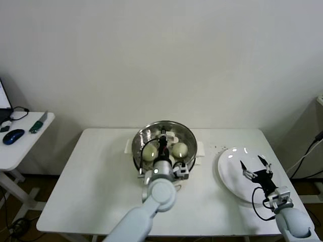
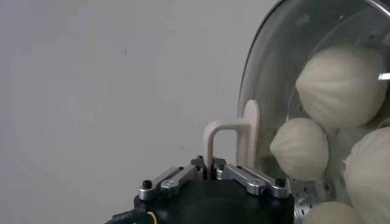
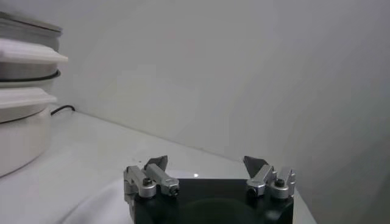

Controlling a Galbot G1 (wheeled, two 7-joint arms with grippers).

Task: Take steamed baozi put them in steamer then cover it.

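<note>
The steamer (image 1: 137,142) stands on its white cooker base (image 1: 200,149) at the table's middle back. Off-white baozi (image 1: 180,149) lie inside it; several show through the glass in the left wrist view (image 2: 340,85). My left gripper (image 1: 162,149) is shut on the white handle (image 2: 234,135) of the round glass lid (image 2: 271,67), which sits over the steamer. I cannot tell whether the lid rests on the rim. My right gripper (image 1: 255,164) is open and empty above the white plate (image 1: 229,169); its jaws (image 3: 207,164) stand wide apart.
The white plate at the right holds no buns. The steamer and its base show far off in the right wrist view (image 3: 21,91). A side table (image 1: 20,151) at the left holds a blue mouse (image 1: 12,136). Cables hang at the right edge.
</note>
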